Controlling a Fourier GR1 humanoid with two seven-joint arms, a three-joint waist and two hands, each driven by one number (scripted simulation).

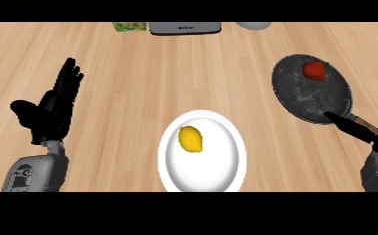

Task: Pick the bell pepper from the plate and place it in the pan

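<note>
While you look down on the wooden surface (140,79), count one white plate (214,174) at about six o'clock, and on it one yellow fruit (191,139), lying a little toward the plate's ten o'clock side. You have one dark round pan (295,96) at about two o'clock, its handle (353,126) running down toward five o'clock. Inside the pan sits one red bell pepper (314,70), resting on the pan's floor near its one o'clock rim; it is well apart from the plate.

Your left hand (53,106) shows at nine o'clock, above one grey forearm (35,171) that comes in from the lower edge. Its fingers are straight and point up toward twelve o'clock, the thumb spread out toward the left edge; it holds nothing and touches none of the things.

Your right hand (368,171) shows only as a dark sliver at the right edge, about four o'clock, just beside the end of the pan's handle. You cannot tell from this view whether it is spread or curled, nor whether it touches the handle.

Along the far edge at twelve o'clock you see three things, each cut off by the view's top: one green box (128,26) at eleven o'clock, one grey appliance (185,28) just beside it, and one pale rounded object (255,25) toward one o'clock.
</note>
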